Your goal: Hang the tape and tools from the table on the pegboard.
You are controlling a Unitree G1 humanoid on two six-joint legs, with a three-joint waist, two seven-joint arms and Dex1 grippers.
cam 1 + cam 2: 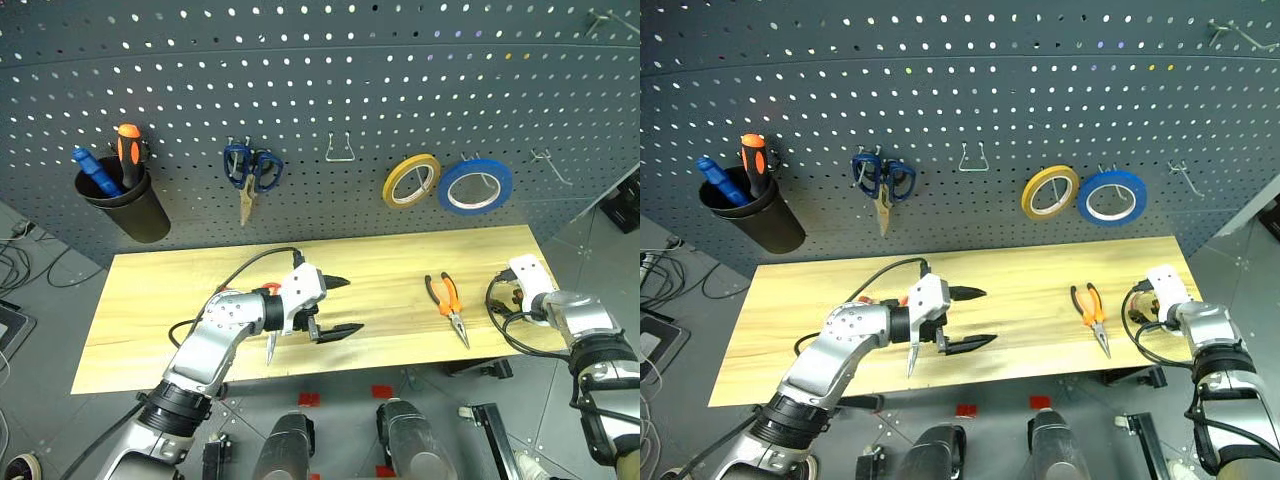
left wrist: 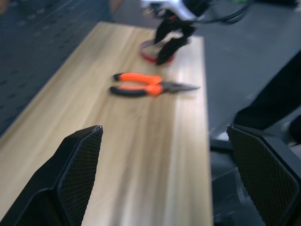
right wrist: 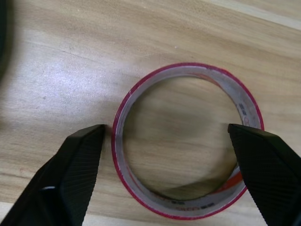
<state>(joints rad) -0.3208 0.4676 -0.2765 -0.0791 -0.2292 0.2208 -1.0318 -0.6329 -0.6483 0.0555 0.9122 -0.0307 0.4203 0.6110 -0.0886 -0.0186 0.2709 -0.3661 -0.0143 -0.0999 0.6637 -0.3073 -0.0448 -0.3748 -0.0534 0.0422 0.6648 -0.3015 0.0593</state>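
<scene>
- Your right gripper (image 3: 164, 141) hangs over the tape (image 3: 187, 141) at the bench's (image 1: 180, 290) right end, jaws spread wide with the left finger just outside the ring and the right one over its opening, not gripping it.
- The ring lies flat on the wood. If you close as you are, the fingers (image 3: 80, 160) may just shove it sideways rather than catch its wall.
- It sits close to the right edge; I judge a push could slide it off the bench.
- The pliers (image 1: 447, 303) lie just left of the tape, apart from it. A wide swing of the right arm could knock them.
- Your left gripper (image 1: 333, 307) hovers over the bench's middle, jaws spread and empty, pointing right toward the pliers.
- A metal tip (image 1: 270, 350) pokes out from under the left arm; what tool it belongs to I cannot tell.
- On the pegboard (image 1: 320, 80), blue scissors (image 1: 251, 172), a yellow roll (image 1: 411, 180) and a blue roll (image 1: 475, 185) fill hooks. The empty hook (image 1: 341, 148) between them looks free.
- A black cup (image 1: 125, 200) with screwdrivers hangs far left, well clear.
</scene>
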